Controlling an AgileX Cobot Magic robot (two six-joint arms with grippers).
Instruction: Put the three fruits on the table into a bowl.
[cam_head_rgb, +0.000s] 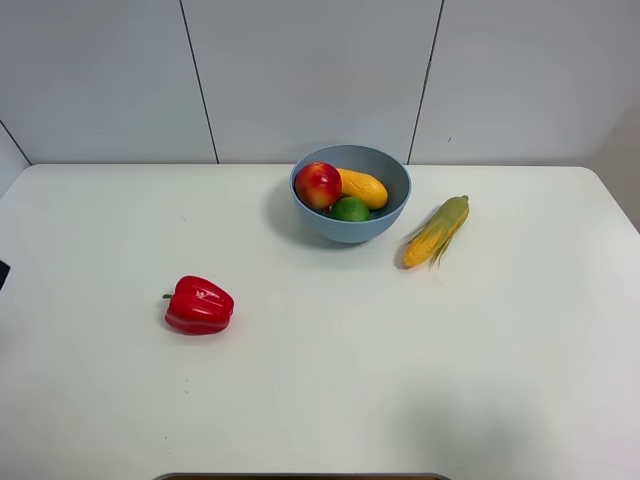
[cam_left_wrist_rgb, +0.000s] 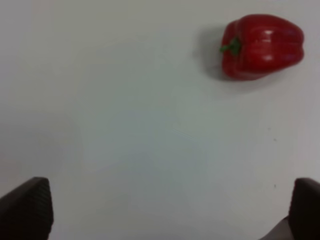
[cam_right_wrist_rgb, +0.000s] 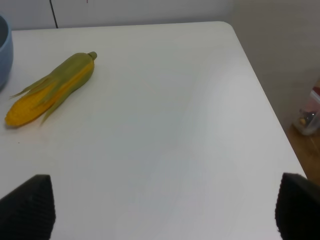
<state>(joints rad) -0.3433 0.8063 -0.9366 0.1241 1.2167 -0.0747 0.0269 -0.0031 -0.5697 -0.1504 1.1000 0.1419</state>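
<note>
Exterior high view: a light blue bowl (cam_head_rgb: 351, 193), round and deep, sits on a plain white table (cam_head_rgb: 320, 380) near the middle of its far edge. All three fruits lie inside it. A round red apple (cam_head_rgb: 318, 185) with a yellow blush sits highest, on the side of the bowl toward the table's left edge. An elongated yellow-orange mango (cam_head_rgb: 361, 187) lies beside it, touching it, pointing toward the right rim. A round green lime (cam_head_rgb: 350, 209) sits low against the bowl's near wall, so only its upper part shows; the lower parts of the apple and mango are likewise hidden by the rim.

Just beside the bowl, toward the table's right edge but not touching it, lies a yellow corn cob (cam_head_rgb: 437, 231) in a green husk. A glossy red bell pepper (cam_head_rgb: 199, 305) lies on its side, well apart from the bowl, toward the left edge and nearer the front.

Only a small dark bit of the left gripper appears in this view, at the left edge. In the left wrist view, the left gripper (cam_left_wrist_rgb: 170, 212) has its two dark ribbed fingers (cam_left_wrist_rgb: 27, 207) spread wide, holding nothing, over bare table near the pepper. In the right wrist view, the right gripper (cam_right_wrist_rgb: 165, 207) also stands wide apart and empty, back from the table's far right corner, toward the front, with only a sliver of the bowl cut off at the frame edge. Beyond the table, a small object on the floor is too blurred to identify. No writing or labels can be read.
</note>
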